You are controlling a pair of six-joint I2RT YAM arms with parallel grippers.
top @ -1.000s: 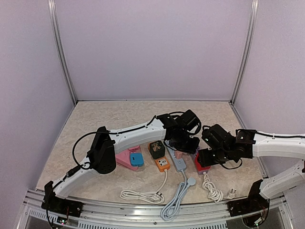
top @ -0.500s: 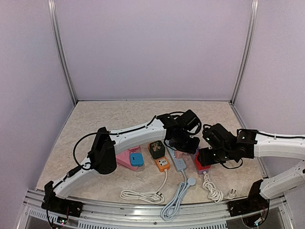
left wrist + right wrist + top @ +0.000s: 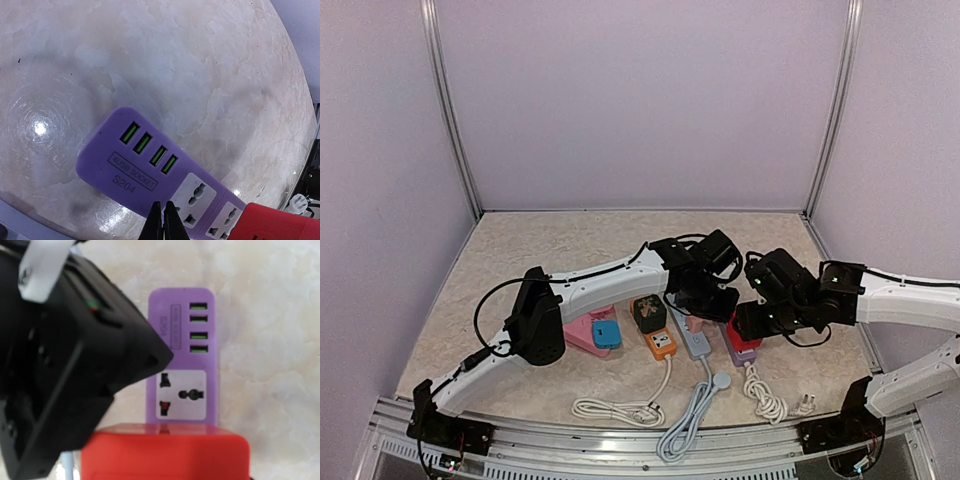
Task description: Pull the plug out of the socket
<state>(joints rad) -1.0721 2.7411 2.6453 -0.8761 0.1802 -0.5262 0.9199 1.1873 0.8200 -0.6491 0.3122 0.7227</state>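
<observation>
Smooth purple plastic power strip [image 3: 165, 180], rounded corners, four green USB slots and white socket plates, lay flat on the glossy beige marble-pattern tabletop [image 3: 200, 60]. The boxy red plug [image 3: 165, 452] was just above the strip's end farthest from the USB slots. Left gripper [image 3: 162, 224]: thin black jaws pinched together on nothing, tips at the strip's edge beside the first white socket. Right gripper [image 3: 745, 322] held the plug above the strip, jaws partly open around it. Plain lavender walls [image 3: 640, 100] stood behind the strip
</observation>
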